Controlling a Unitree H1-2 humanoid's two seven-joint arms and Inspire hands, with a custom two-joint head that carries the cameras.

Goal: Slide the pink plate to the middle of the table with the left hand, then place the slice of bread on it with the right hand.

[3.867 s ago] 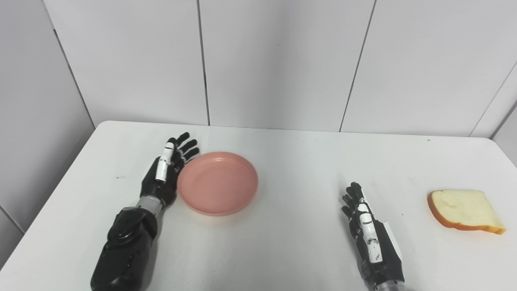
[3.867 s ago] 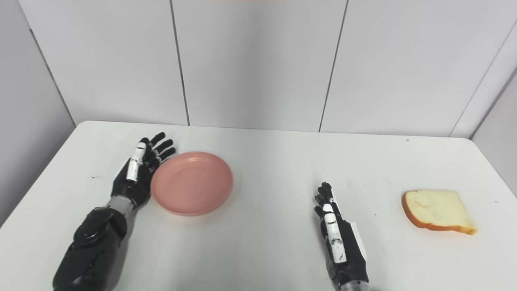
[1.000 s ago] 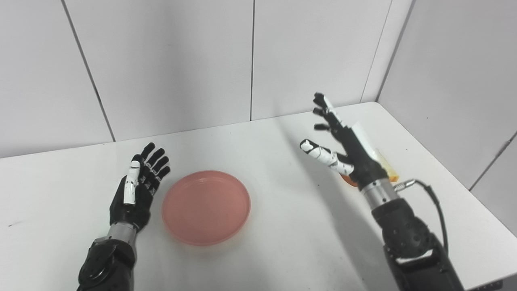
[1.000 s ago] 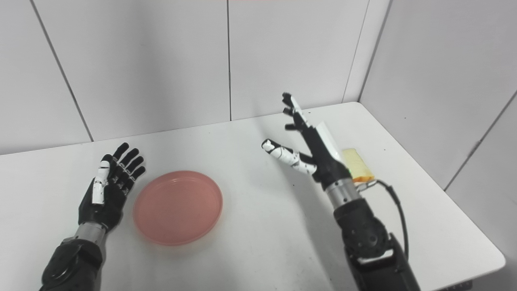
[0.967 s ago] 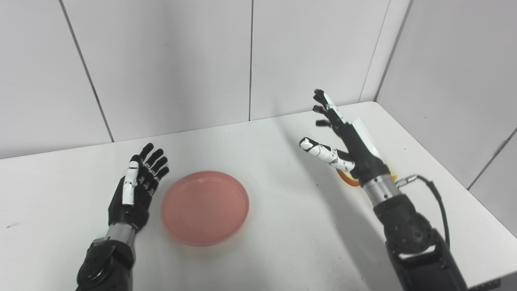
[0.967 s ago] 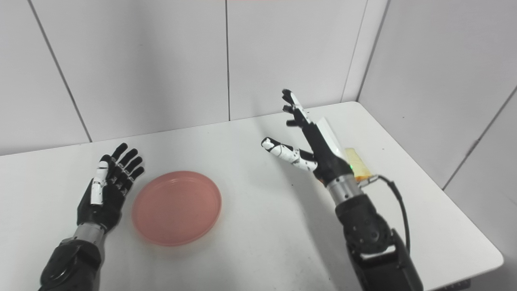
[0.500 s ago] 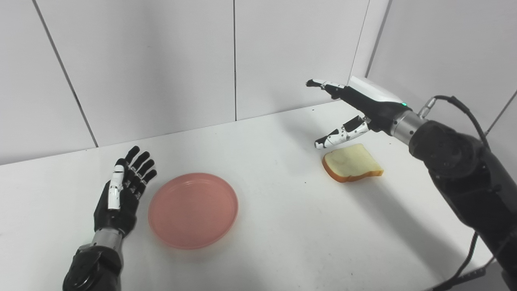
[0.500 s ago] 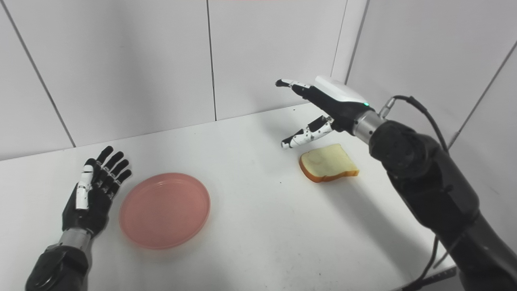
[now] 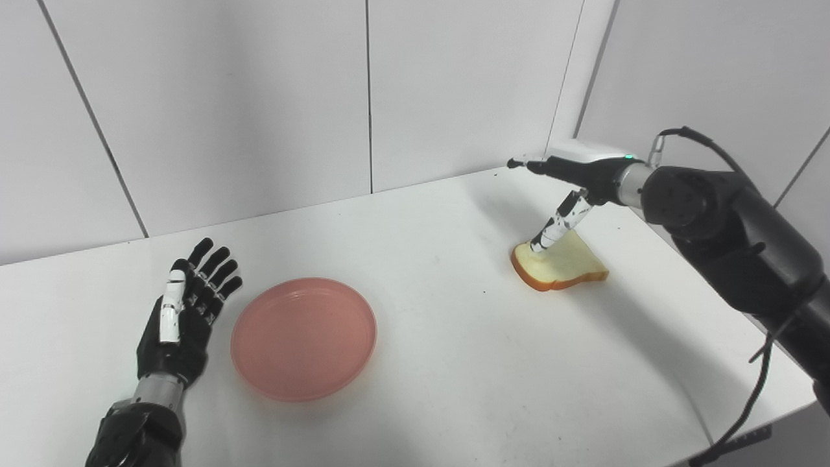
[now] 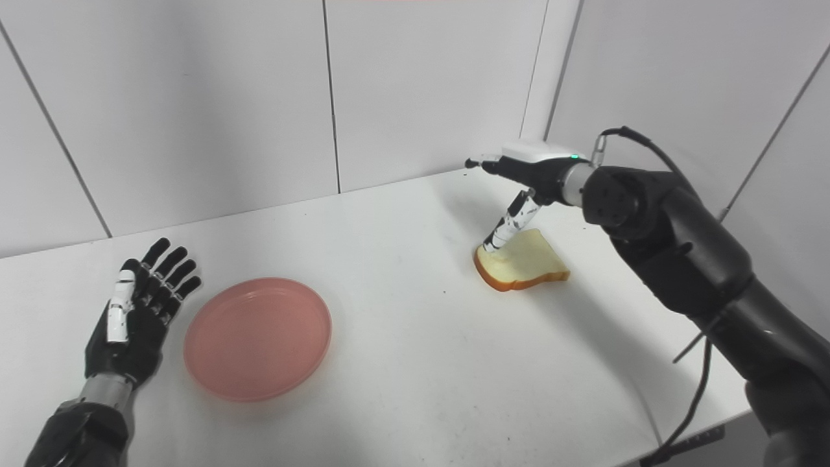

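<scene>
Since half a second ago the right hand (image 9: 570, 178) has dropped toward the slice of bread (image 9: 563, 267) near the table's (image 9: 454, 363) far right corner; its fingers are spread, holding nothing, thumb tip at the slice's top face. Left hand (image 9: 181, 321) lies flat and open near the left edge, just beside the pink plate (image 9: 303, 337), left of the table's middle.

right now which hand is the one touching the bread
The right hand: its thumb reaches down onto the left part of the bread. The left hand lies open on the table beside the pink plate, far from the bread.
</scene>
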